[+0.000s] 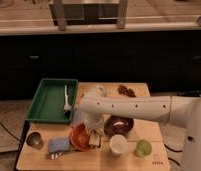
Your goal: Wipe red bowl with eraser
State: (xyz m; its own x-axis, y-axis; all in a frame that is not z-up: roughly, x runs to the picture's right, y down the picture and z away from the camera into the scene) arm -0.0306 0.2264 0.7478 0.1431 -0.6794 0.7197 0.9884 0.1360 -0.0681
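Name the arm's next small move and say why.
Probably slide the end effector toward the sponge, dragging the eraser across the red bowl. The eraser sits at the bowl's rim nearest the maroon bowl, under the end effector, so most of the bowl's inside lies beyond.

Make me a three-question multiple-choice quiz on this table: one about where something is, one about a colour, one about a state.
1. Where is the claw?
A. Low, at the red bowl's right rim.
B. Out over the floor.
C. High in the air.

2. What colour is the tray?
A. Blue.
B. Green.
C. Yellow.

3. How does the white cup stand?
A. On its side.
B. Upside down.
C. Upright.

Answers:
1 A: the white arm ends low beside the red bowl.
2 B: the tray on the left is plainly green.
3 C: the cup's open mouth faces up.
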